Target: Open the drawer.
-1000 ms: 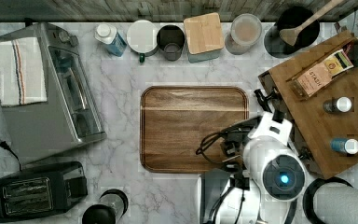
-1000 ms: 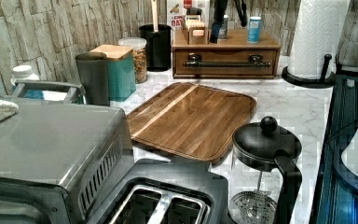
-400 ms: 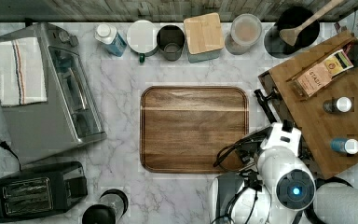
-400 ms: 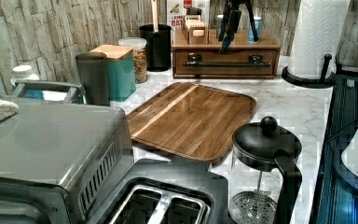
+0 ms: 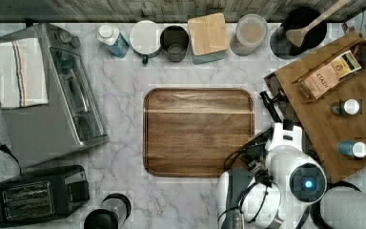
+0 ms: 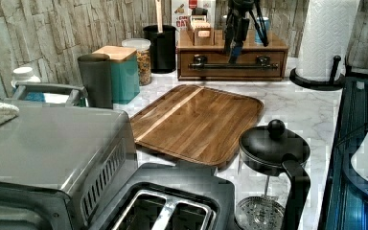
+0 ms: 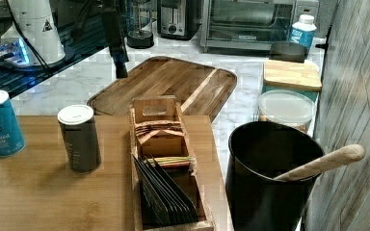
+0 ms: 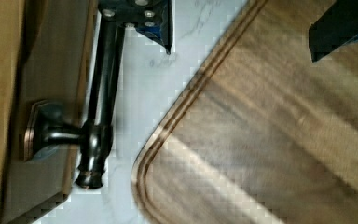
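Observation:
The drawer (image 6: pixel 232 67) fronts a wooden box cabinet at the back of the counter in the left view. It carries a long black bar handle (image 6: pixel 232 66) on two posts and looks shut. My gripper (image 6: pixel 235 52) hangs just in front of the handle's middle, fingers pointing down. In the wrist view the gripper (image 8: pixel 247 28) is open. One finger (image 8: pixel 156 21) sits right beside the handle bar (image 8: pixel 105 93), on its tray side. The other finger (image 8: pixel 340 28) is over the tray. The bar is outside the gap. In the top view the white wrist (image 5: pixel 286 138) covers the gripper.
A flat wooden tray (image 5: pixel 198 131) lies mid-counter, close to the drawer front. On the cabinet top stand a tea box (image 7: pixel 161 159) and two canisters (image 7: pixel 79 137). A paper towel roll (image 6: pixel 328 38), a black utensil pot (image 7: pixel 265 178) and a French press (image 6: pixel 273 153) stand nearby.
The arm has swung toward the cabinet. In the left view the gripper has come down from above the cabinet top to the height of the drawer handle.

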### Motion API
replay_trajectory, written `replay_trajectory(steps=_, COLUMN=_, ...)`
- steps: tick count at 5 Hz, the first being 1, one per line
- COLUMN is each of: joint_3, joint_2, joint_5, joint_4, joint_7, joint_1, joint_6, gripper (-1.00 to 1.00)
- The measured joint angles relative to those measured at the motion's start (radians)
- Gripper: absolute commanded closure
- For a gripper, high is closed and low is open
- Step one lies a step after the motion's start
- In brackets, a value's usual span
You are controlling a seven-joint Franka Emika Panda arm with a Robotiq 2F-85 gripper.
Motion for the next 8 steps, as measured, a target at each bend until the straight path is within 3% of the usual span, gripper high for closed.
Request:
replay_trajectory(steps=2, joint_3=-0.114, joint_2=0.116, joint_5=0.205, joint_4=0.074, joint_7=-0.171, joint_1=0.002, joint_6=-0.015, gripper=-1.00)
replay_trajectory(steps=3, joint_3=-0.126, joint_2=0.145, joint_5=0.219, joint_4=0.082, joint_7=-0.173, joint_1=-0.023, joint_6=0.014, gripper=-1.00)
replay_trajectory(steps=5, joint_3=-0.121, joint_2=0.193, joint_5=0.342, joint_4=0.090, joint_7=-0.302, joint_1=-0.019, joint_6=0.139, gripper=-1.00)
replay_trajectory(steps=7, joint_3=-0.118, joint_2=0.258, joint_5=0.381, joint_4=0.078, joint_7=-0.341, joint_1=0.000, joint_6=0.202, gripper=-1.00)
replay_trajectory(steps=8, joint_3=-0.083, joint_2=0.262, joint_5=0.503, joint_4=0.070, joint_7=-0.372, joint_1=-0.012, joint_6=0.310, gripper=-1.00)
